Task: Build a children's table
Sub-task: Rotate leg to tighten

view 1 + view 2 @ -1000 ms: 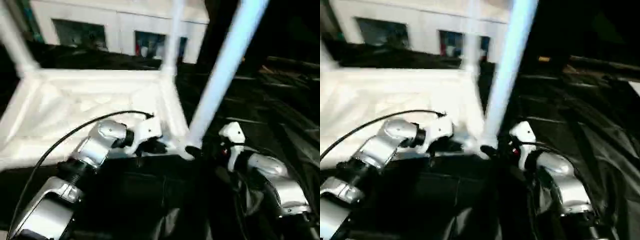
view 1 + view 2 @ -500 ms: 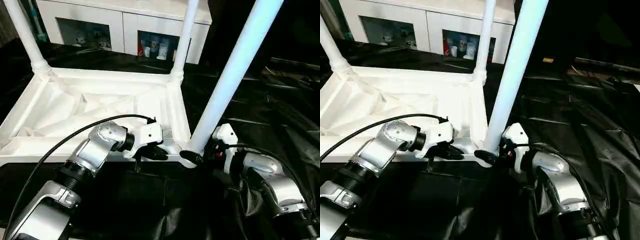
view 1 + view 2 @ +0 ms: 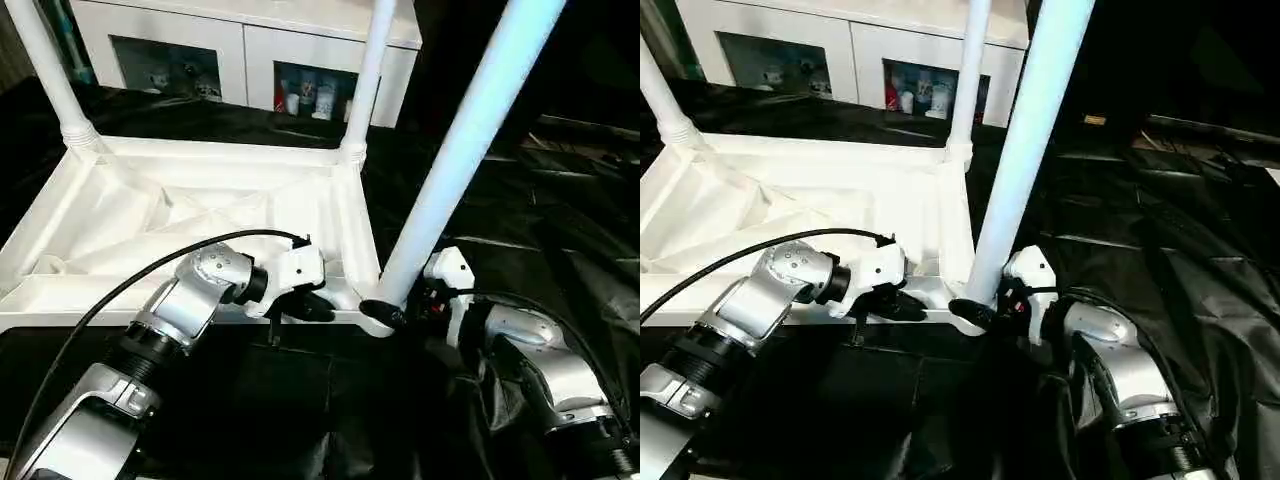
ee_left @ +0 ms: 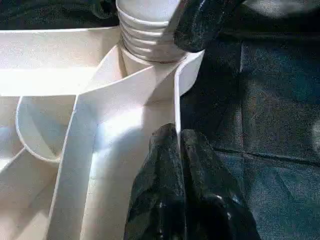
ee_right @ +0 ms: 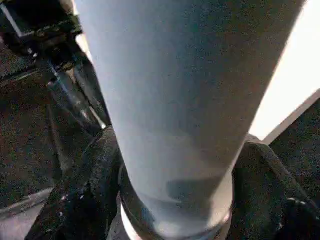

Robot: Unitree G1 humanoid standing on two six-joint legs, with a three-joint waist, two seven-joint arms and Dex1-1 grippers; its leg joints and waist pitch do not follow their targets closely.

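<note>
Right hand (image 3: pixel 392 306) clasping leg (image 3: pixel 455 165) at tabletop (image 3: pixel 200 215) corner socket; left hand (image 4: pixel 177 145) pinching rim; may jam if tilted

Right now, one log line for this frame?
step: seating near leg in corner socket | right gripper: around leg base | left gripper: shut, pinching tabletop rim | far legs: two upright

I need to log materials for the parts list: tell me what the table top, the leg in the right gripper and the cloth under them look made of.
Table top: seemingly moulded white plastic, semi-gloss; thin ribs, one-piece sockets.
Leg: seemingly the same white plastic, a smooth tube with a ridged base; the right gripper clasps it.
Cloth: black sheet, fabric or plastic film, unclear; creased, with shiny highlights.
</note>
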